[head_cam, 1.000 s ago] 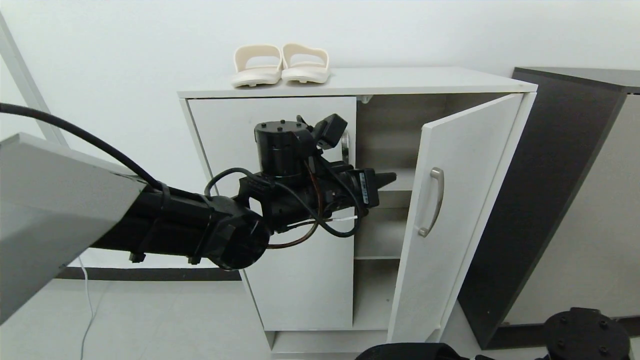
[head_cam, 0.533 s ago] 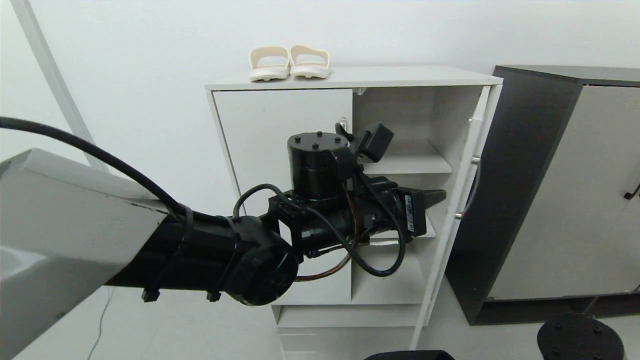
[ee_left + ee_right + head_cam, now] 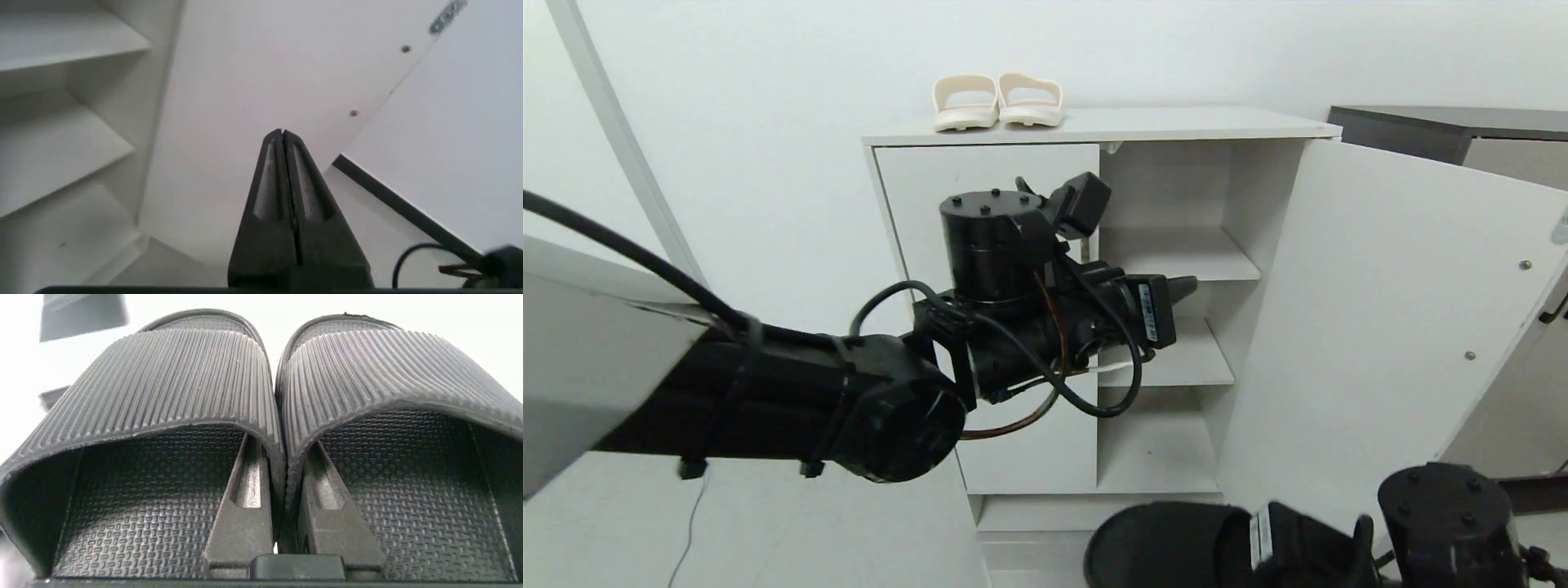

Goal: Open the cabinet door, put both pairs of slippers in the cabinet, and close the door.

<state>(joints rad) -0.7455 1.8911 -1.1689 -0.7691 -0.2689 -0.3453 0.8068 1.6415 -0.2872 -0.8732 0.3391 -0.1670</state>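
Two pairs of slippers belong to this task. The black slippers [image 3: 139, 514] are in the right gripper [image 3: 280, 457], low and near, in front of the right bottom part of the cabinet [image 3: 1094, 124]. The cream slippers [image 3: 997, 102] stand side by side on the cabinet top, at its far left. The right gripper is clenched on the black pair: one of its fingers [image 3: 243, 490] goes inside each slipper, and together they press the two inner strap edges against each other. The straps [image 3: 188, 384] are ribbed, and I judge the slippers to be light, soft and bendable. A pinch at the straps should therefore carry them well, although the free toes may sag or swing. The cream pair looks to be of a similar soft foam, and the same hold at the two touching straps seems best for it. The left gripper [image 3: 1183, 286] has its fingers pressed together with nothing between them. It is in front of the open right half of the cabinet, between the two shelves [image 3: 1184, 359], well below the cream slippers and to their right. The door [image 3: 1372, 310] stands wide open to the right, so the shelves are free to reach.
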